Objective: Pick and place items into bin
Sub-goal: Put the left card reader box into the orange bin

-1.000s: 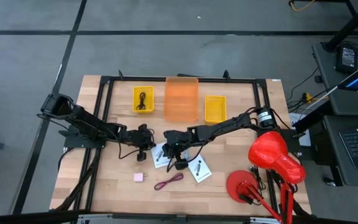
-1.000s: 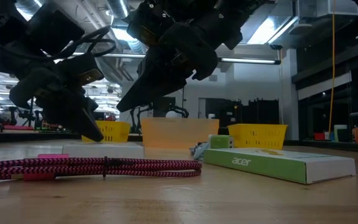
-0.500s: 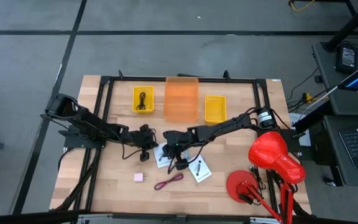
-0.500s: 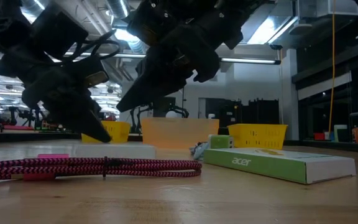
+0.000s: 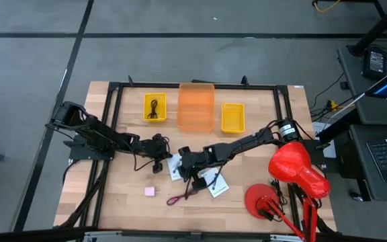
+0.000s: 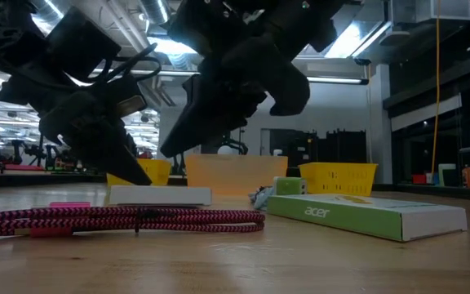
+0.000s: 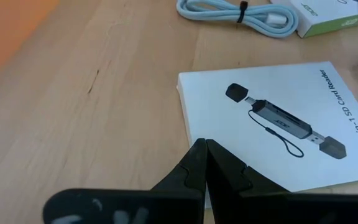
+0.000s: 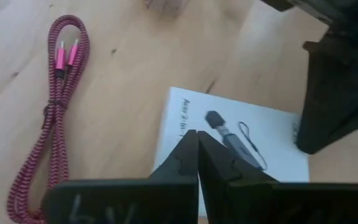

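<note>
The left gripper [image 5: 158,163] stood left of centre in the overhead frame, fingers [image 7: 191,167] pressed together, their tips at the edge of a white card [image 7: 272,124] printed with a black adapter. Below it lay the pink square [image 5: 150,191]. At centre, the right gripper [image 5: 188,176] hovered over the same card [image 5: 175,168], fingers [image 8: 188,152] likewise together and empty. The maroon cord [image 5: 183,196] lay just below, the second card [image 5: 215,183] to its right. Along the upper part of the table [image 5: 247,168] sat a yellow bin [image 5: 155,107] holding the black cord [image 5: 154,106], an orange bin [image 5: 196,107], and another yellow bin [image 5: 232,117].
</note>
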